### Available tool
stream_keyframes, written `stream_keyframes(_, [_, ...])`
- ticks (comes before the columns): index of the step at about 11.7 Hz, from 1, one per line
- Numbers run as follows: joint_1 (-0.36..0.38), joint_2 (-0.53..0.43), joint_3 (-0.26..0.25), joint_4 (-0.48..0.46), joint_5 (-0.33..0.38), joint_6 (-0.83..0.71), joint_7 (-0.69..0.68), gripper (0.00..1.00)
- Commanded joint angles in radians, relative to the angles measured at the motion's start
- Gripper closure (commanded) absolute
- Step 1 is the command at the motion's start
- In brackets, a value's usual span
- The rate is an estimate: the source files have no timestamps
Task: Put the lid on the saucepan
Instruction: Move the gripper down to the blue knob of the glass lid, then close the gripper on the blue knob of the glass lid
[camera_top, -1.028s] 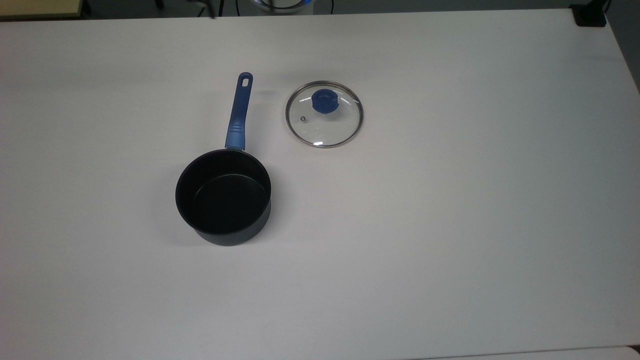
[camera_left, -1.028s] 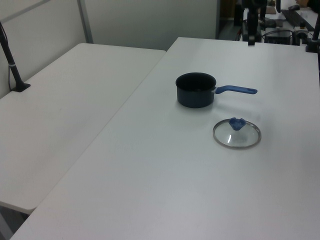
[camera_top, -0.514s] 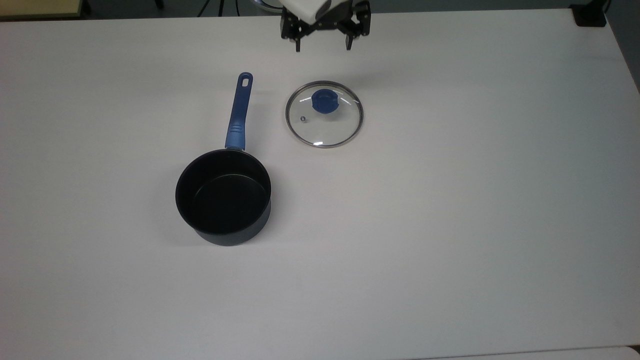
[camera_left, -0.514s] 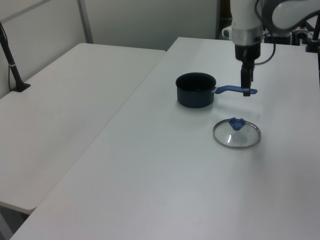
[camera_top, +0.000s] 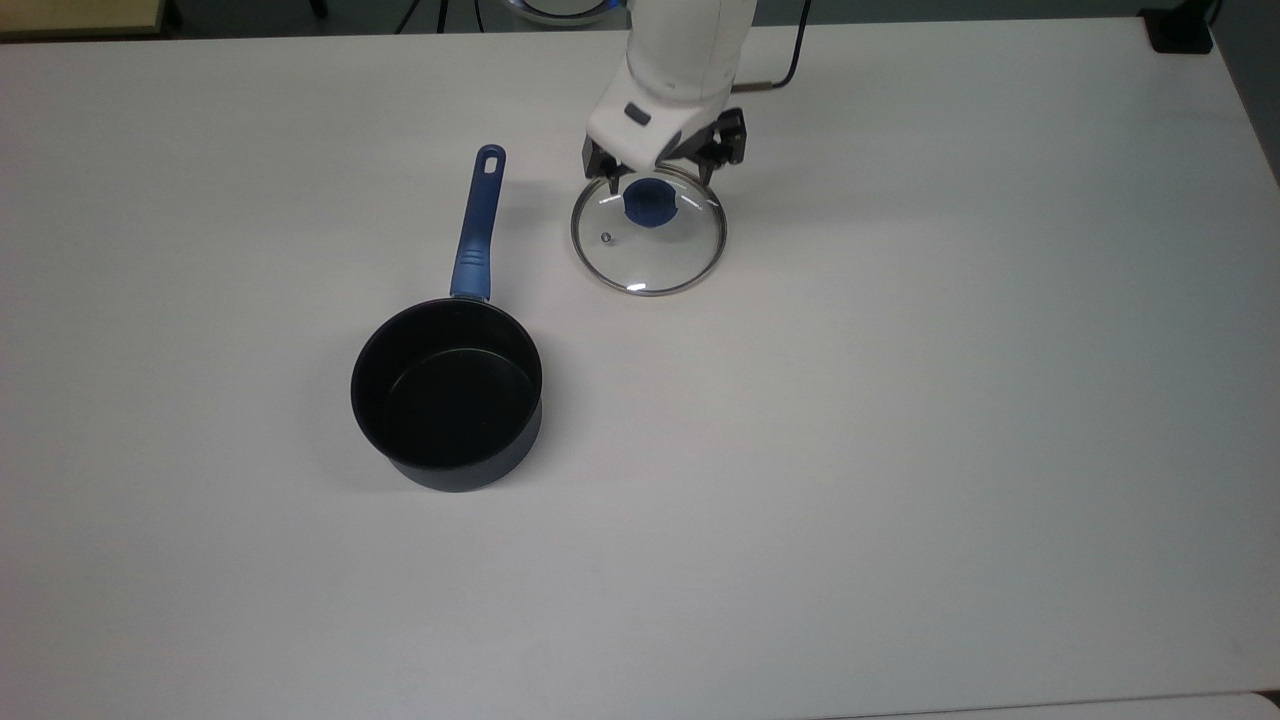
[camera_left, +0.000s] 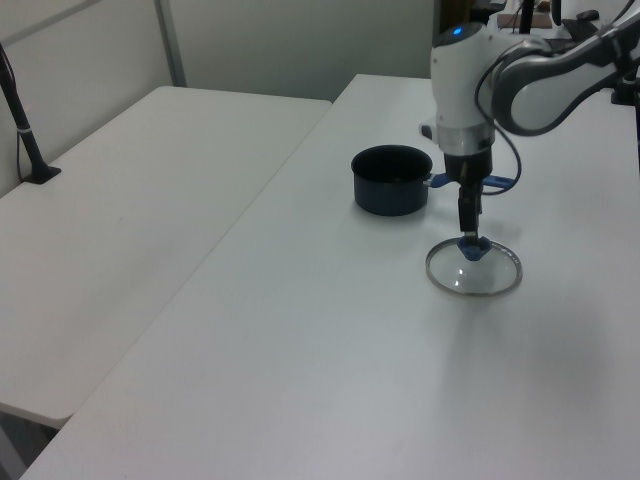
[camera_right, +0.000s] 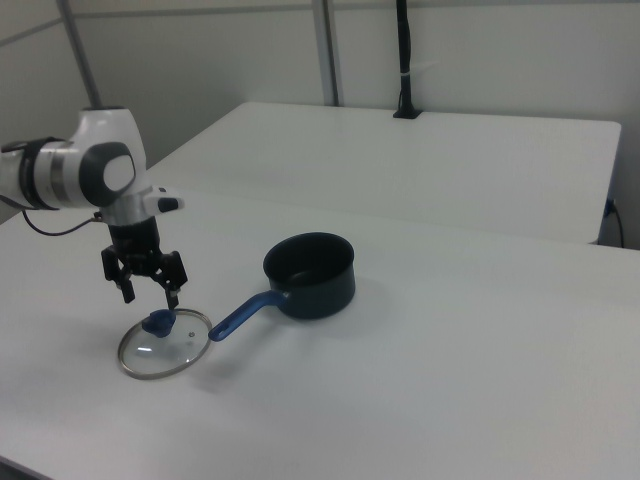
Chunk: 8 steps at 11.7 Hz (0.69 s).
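Note:
The lid, clear glass with a metal rim and a blue knob, lies flat on the white table. The black saucepan stands upright to the top view's lower left of it, its long blue handle pointing toward the far edge. My gripper hangs open just above the knob, one finger on each side of it and nothing between them. In the left view the gripper points straight down over the lid, with the saucepan behind. The right view has the gripper over the lid, left of the saucepan.
A second white table adjoins this one along a seam. A black clamped post stands on its far edge. A dark block sits at the top view's upper right corner of the work table.
The arm has come in from the far edge of the table and dropped down over the lid's knob. Lid and saucepan have not moved.

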Motion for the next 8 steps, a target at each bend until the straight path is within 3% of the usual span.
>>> stream_keyframes(1, [0.014,0.043,-0.001,-0.004,-0.037,0.035,0.027,0.00])
stream_keyframes(4, [0.014,0.085,0.007,0.001,-0.060,0.041,0.027,0.00])
stream_keyframes(7, [0.012,0.099,0.023,0.001,-0.082,0.041,0.094,0.29])
stream_keyframes(8, [0.014,0.106,0.025,0.001,-0.086,0.041,0.114,0.33])
